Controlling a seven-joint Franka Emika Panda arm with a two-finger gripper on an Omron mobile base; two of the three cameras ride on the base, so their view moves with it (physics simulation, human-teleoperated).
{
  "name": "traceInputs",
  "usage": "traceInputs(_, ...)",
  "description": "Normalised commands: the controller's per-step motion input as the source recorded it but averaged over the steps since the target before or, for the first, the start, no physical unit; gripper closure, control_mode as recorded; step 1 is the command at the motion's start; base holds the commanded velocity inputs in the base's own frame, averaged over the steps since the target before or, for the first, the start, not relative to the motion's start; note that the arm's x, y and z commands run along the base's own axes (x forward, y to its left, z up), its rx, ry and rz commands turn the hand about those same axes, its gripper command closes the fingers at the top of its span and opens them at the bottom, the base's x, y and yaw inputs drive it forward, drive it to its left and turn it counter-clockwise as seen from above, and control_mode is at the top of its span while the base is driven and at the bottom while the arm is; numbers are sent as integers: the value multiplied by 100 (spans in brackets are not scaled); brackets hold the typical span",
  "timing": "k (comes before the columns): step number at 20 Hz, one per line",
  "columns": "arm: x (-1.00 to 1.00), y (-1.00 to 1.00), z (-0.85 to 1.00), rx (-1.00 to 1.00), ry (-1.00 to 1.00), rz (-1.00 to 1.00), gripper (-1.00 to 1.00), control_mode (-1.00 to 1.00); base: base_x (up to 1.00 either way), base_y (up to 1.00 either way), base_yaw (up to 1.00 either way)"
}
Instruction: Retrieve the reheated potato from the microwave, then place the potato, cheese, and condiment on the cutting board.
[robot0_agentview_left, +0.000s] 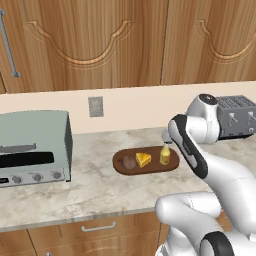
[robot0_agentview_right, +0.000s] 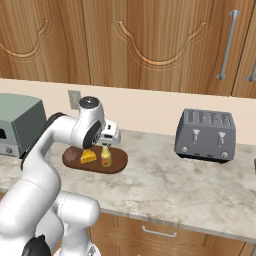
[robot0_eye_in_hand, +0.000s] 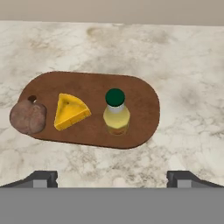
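Observation:
The dark-brown cutting board (robot0_eye_in_hand: 87, 83) lies on the marble counter. Three things rest on it. The brown potato (robot0_eye_in_hand: 28, 117) sits at its left end, partly over the rim. The yellow cheese (robot0_eye_in_hand: 70, 111) wedge lies beside it. The condiment (robot0_eye_in_hand: 116, 114) bottle stands upright right of the middle, green cap up. My gripper (robot0_eye_in_hand: 113, 178) hangs open above the bottle, apart from it, with nothing between its fingers. The base views show the board (robot0_agentview_left: 155, 167) (robot0_agentview_right: 117, 162), potato (robot0_agentview_left: 129, 162), cheese (robot0_agentview_left: 143, 159), condiment (robot0_agentview_left: 164, 155) and gripper (robot0_agentview_right: 106, 142). The microwave is out of view.
A pale grey-green toaster oven (robot0_agentview_left: 32, 147) stands on the counter left of the board. A grey toaster (robot0_agentview_right: 206, 134) stands at the right against the wall. Wooden cabinets hang above. A wall outlet (robot0_agentview_left: 95, 106) sits behind the board.

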Motion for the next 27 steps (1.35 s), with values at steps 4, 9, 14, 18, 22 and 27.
traceInputs(4,-58,0,20,-7,-19,0,-100,-100,0,0,0)
traceInputs(9,-60,0,16,-6,-16,-2,-100,-100,0,0,0)
traceInputs(14,-54,3,28,0,0,-9,-100,-100,0,0,0)
traceInputs(18,-57,2,26,0,0,-8,-100,-100,0,0,0)
traceInputs(22,-53,5,22,0,0,-8,-100,-100,0,0,0)
traceInputs(27,-61,8,6,1,-8,-3,-100,-100,0,0,0)
